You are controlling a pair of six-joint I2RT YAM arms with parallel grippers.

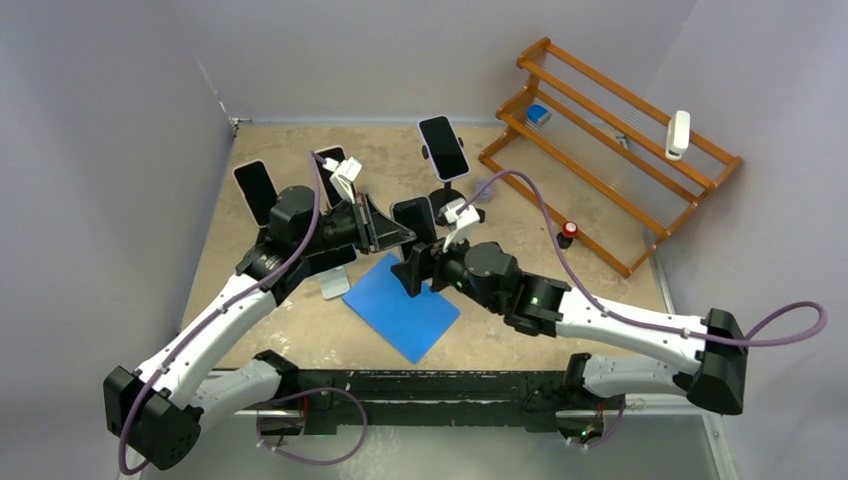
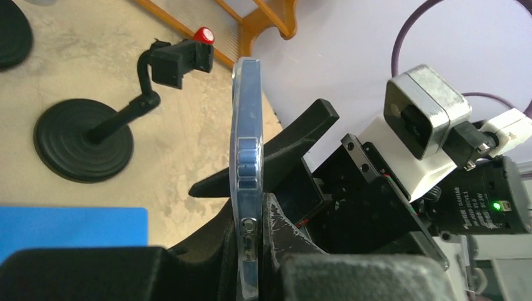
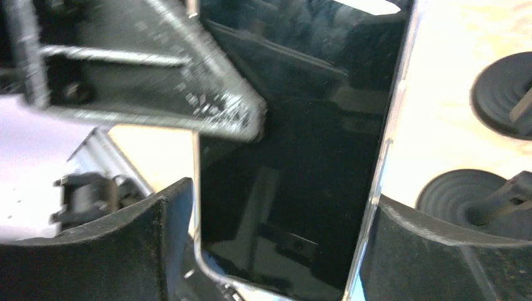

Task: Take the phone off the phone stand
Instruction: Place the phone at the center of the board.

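The wooden rack at the table's far right carries a small blue object on an upper rail and a white object further along, with a red-capped item against its lowest rail. Three stands along the far side each hold a dark phone upright: one at far left, one just right of it and a taller one near the middle. The left wrist view shows another stand with a round black base, its bare clamp well apart from the task's phone. That phone stands upright near the table's centre, above the far corner of the blue mat, between both arms. The left gripper pinches it front to back, one finger lying across the upper part of the screen. The right gripper is open around its two long edges, a finger at each side. The screen is black and glossy, mirroring the arm, and edge-on the phone shows a clear case with side buttons
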